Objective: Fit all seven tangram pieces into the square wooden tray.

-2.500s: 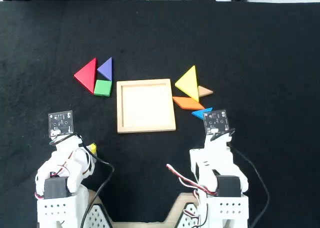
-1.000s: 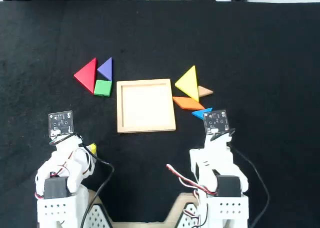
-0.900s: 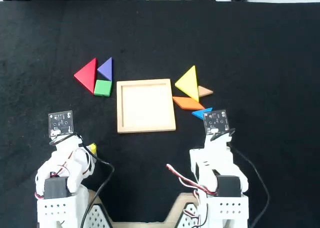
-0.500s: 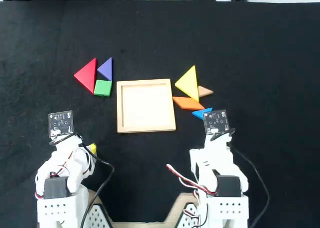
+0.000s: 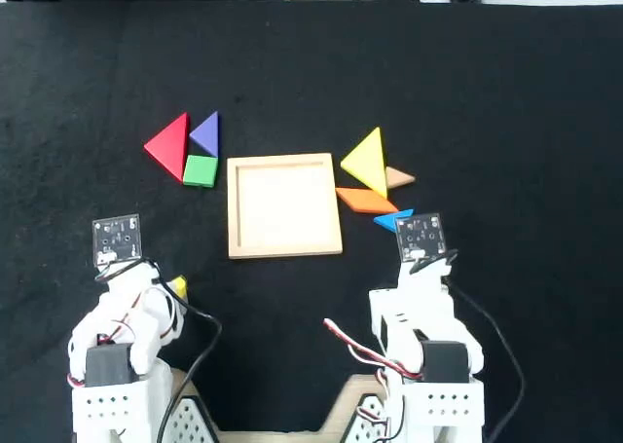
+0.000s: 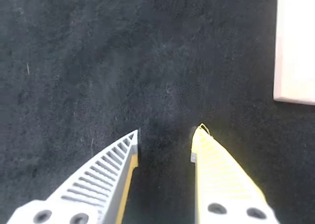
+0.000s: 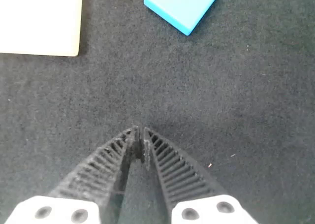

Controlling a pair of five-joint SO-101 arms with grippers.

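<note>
- Two arms sit at the near edge of the black cloth (image 5: pixel 487 92). The left one's wrist has nudged a touch since half a second ago, while the right arm, tray and pieces lie as they were.
- Left gripper (image 6: pixel 168 131) hangs over bare cloth, fingers spread, nothing between them. Right gripper (image 7: pixel 138 130) is pinched closed on nothing, tips touching.
- Beyond them lies the square wooden tray (image 5: pixel 233 206), pale wood with a raised rim, flat on the cloth.
- On the left arm's side, the green square (image 5: pixel 201 170) sits just beside the tray's far corner, with the red triangle (image 5: pixel 170 146) and purple triangle (image 5: pixel 206 131) touching behind it.
- On the right arm's side, the orange parallelogram (image 5: pixel 365 201) lies just beside the rim. The yellow triangle (image 5: pixel 367 159) is past it, and the tan triangle (image 5: pixel 398 178) peeks from behind the yellow.
- The blue triangle (image 5: pixel 391 219) is half hidden by the right wrist's square tag (image 5: pixel 421 237) from above. The right wrist view shows it whole, with the orange piece cut off at the edge.
</note>
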